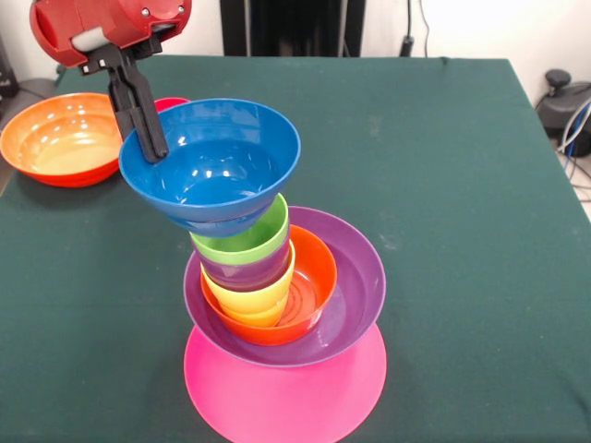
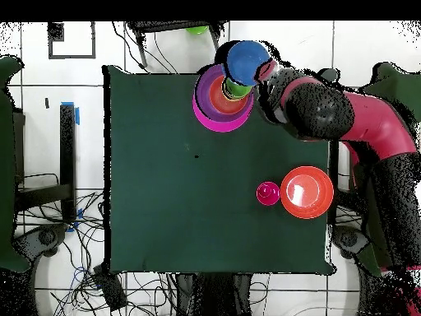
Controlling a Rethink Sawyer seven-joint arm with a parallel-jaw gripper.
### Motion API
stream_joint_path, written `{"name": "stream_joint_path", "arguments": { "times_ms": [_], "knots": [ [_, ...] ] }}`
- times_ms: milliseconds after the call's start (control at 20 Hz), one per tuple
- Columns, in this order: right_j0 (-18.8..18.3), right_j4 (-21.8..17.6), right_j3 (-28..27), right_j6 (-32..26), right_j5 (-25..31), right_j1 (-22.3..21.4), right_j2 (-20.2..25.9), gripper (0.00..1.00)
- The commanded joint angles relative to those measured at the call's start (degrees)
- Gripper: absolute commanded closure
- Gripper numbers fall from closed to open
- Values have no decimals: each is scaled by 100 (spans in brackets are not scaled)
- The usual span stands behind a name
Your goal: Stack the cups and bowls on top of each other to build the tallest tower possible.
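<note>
Blue bowl (image 1: 214,164) held above the tower (image 1: 277,305), its rim pinched in the closed gripper (image 1: 152,148).

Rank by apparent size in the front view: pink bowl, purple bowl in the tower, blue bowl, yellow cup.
1. pink bowl and purple bowl: nearly the same width, too close to rank.
2. blue bowl, though it sits higher, nearer the camera, so it may look oversized.
3. yellow cup, clearly smallest.
</note>
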Motion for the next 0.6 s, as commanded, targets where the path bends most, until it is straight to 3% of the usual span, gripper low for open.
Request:
{"name": "stream_joint_path", "arguments": {
  "times_ms": [50,600],
  "knots": [
    [113,-387,378,-1166,168,97,-60,100],
    [145,-384,404,-1116,151,92,-69,100]
  ]
}}
